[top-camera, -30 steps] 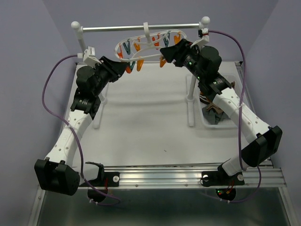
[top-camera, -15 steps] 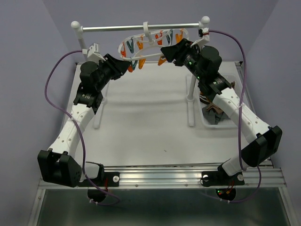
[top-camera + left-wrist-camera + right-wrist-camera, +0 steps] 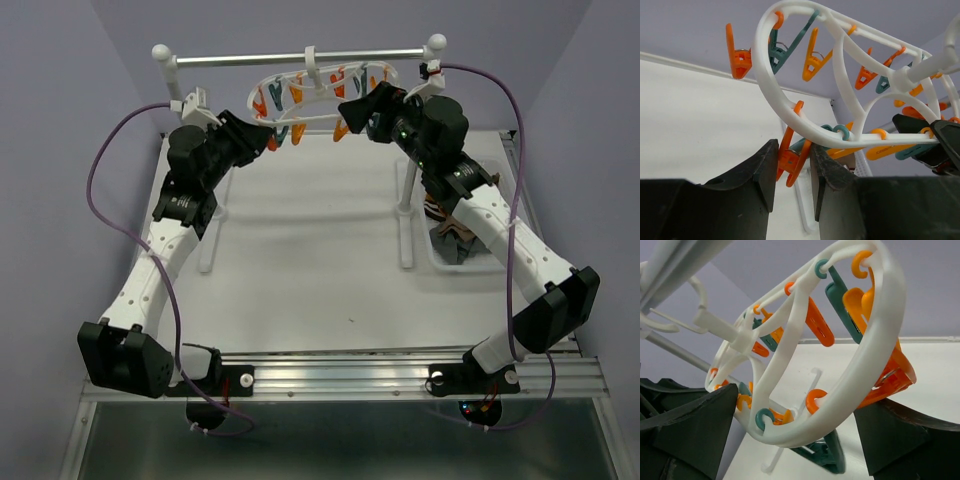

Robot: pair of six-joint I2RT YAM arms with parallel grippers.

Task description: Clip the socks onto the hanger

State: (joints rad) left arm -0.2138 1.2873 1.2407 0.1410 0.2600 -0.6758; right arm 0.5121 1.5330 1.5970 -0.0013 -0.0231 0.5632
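The hanger (image 3: 312, 119), a white oval ring with orange and teal clips, hangs by its hook from the crossbar (image 3: 240, 59) of the rack (image 3: 405, 200) at 12 o'clock on the counter (image 3: 300, 260). Both arms reach up to it, one at each end of the ring.

The left fingers (image 3: 765, 172) are at the ring's 8 o'clock end. In the left wrist view they are closed on an orange clip (image 3: 790, 162) that dangles from the ring's near rim, one finger on each side of it. A teal clip (image 3: 805, 145) hangs just behind it on the same rim.

The right fingers (image 3: 695, 425) are at the ring's 4 o'clock end and stand wide apart, holding nothing. In the right wrist view the curved end of the ring lies between them. An orange clip on that end is just beside the finger at 4 o'clock in that view; I cannot tell whether they touch. Another teal clip (image 3: 827, 455) hangs below the rim at 6 o'clock.

The socks (image 3: 455, 242) lie in a bin (image 3: 437, 256) at 3 o'clock on the counter, well apart from the hanger and partly hidden behind the right arm. A dark one shows, with a bit of orange at its 11 o'clock. How many there are I cannot tell.

A purple cable (image 3: 100, 200) loops from each wrist down toward its base.
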